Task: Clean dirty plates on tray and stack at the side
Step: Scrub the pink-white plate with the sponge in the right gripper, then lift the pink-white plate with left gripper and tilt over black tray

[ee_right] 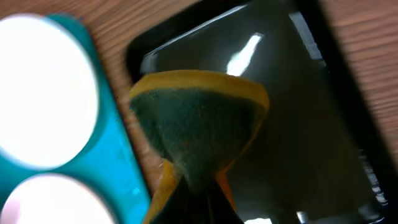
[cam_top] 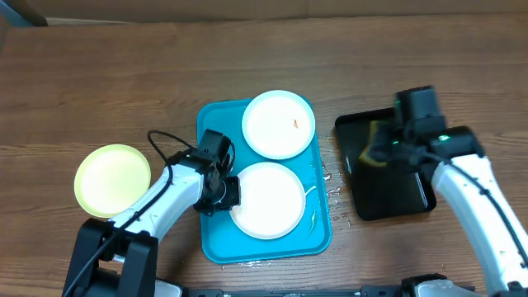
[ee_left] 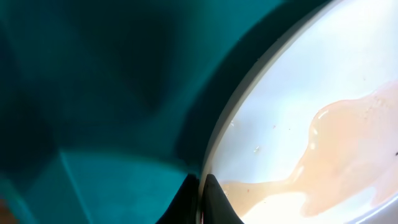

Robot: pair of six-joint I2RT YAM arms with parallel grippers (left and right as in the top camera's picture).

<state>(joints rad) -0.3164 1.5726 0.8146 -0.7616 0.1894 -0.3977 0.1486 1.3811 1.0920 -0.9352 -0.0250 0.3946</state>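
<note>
Two white plates in turquoise tray, third off to left; sponge held over black tray.
Overhead: far white plate (cam_top: 279, 124) with orange smear (cam_top: 295, 124) and near white plate (cam_top: 266, 200), both inside tray (cam_top: 216, 243); green-rimmed plate (cam_top: 112, 179) on surface (cam_top: 124, 74), apart from tray. Left jaws at near plate's left edge. Left wrist only: pinched almost closed on the rim, beige film (ee_left: 348, 155) on plate. Right wrist only: right jaws clamped on yellow-green sponge (ee_right: 196, 118) over black tray (ee_right: 298, 124).

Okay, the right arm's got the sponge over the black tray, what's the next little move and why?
Probably open the right end effector and leave its sponge on the black tray: the sponge is already over it, and the left end effector seems to pinch the near plate's rim.
</note>
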